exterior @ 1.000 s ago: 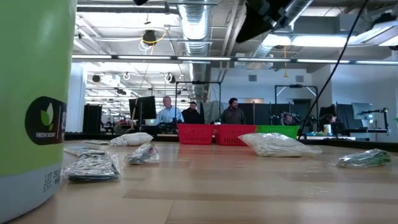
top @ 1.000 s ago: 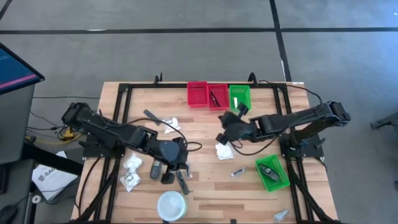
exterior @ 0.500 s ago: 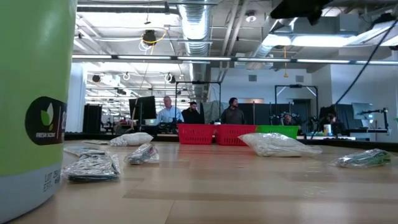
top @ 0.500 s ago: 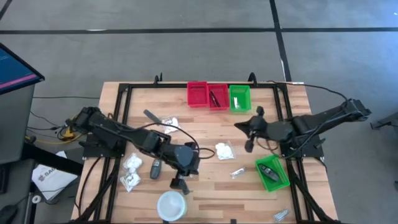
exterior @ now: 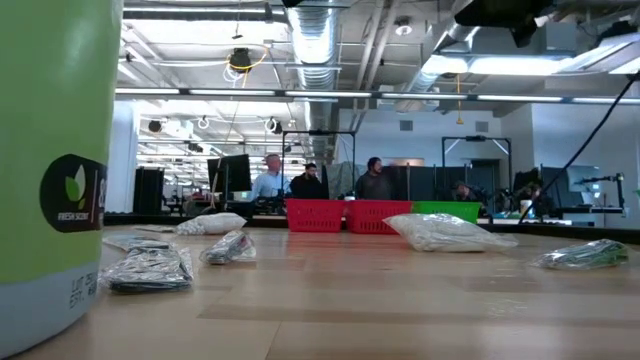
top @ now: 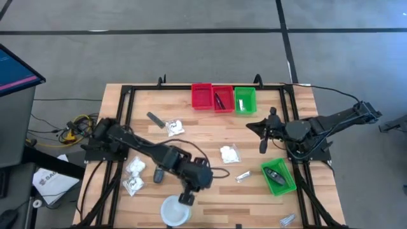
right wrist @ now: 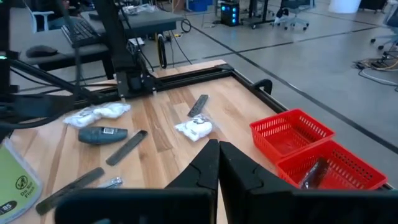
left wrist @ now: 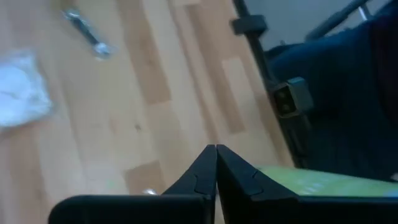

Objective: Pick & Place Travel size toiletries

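The travel size toiletries lie loose on the wooden table: a white packet at the middle, a silvery sachet nearer the front, white packets and a dark oval at the left, a packet and a dark stick farther back. My left gripper hangs shut and empty above the table, beside the round tub; its shut fingers hold nothing. My right gripper is shut and empty, drawn back near its base, right of the middle packet.
Two red bins and a green bin stand at the far edge. Another green bin with a dark item sits at the right front. Black frame rails run along the table's sides.
My left gripper has moved toward the near edge and the right, sinking a little, up to the round tub. My right gripper has pulled back from above the middle white packet toward the table's right edge and tipped up closer to level. The packet has stayed on the table.
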